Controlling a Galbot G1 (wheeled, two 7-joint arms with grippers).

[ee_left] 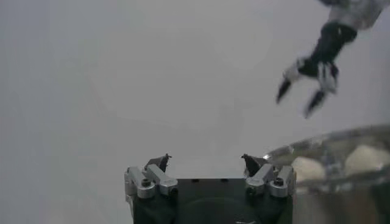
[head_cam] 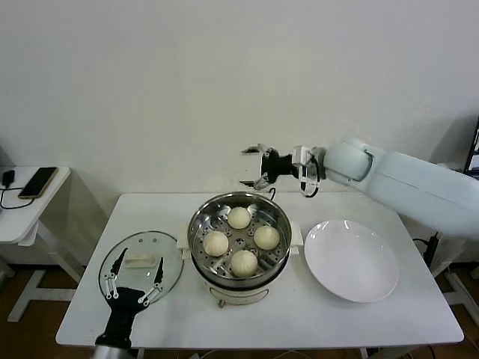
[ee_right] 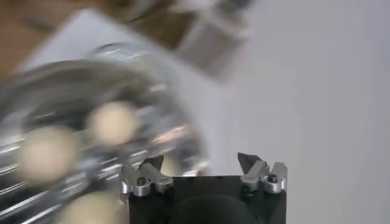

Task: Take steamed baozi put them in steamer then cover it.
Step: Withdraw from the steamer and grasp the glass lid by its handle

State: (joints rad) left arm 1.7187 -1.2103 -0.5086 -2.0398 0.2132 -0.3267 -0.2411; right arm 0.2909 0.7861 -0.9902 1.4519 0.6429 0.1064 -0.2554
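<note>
The steamer (head_cam: 239, 243) stands upright in the middle of the white tabletop (head_cam: 314, 318), its open mouth facing straight up; being round, it has no long axis of its own, though its white side handles stick out toward the robot's left and right. All four steamed baozi (head_cam: 239, 218) sit on the perforated tray inside, arranged in a diamond: one at the far side, one toward each handle, one nearest the robot. They lie apart from one another, none stacked.

The right gripper (head_cam: 251, 167) hangs in the air above and behind the steamer's far rim, pointing toward the robot's left, its jaws spread wide and holding nothing. The left gripper (head_cam: 135, 278) is high over the near edge of the glass lid (head_cam: 142, 263), which lies flat on the tabletop just beside the steamer on the robot's left; its jaws are also spread wide, with nothing between them.

A white plate (head_cam: 352, 262) rests bare on the steamer's other side. A side table (head_cam: 15, 217) farther left carries a phone (head_cam: 39, 182).
</note>
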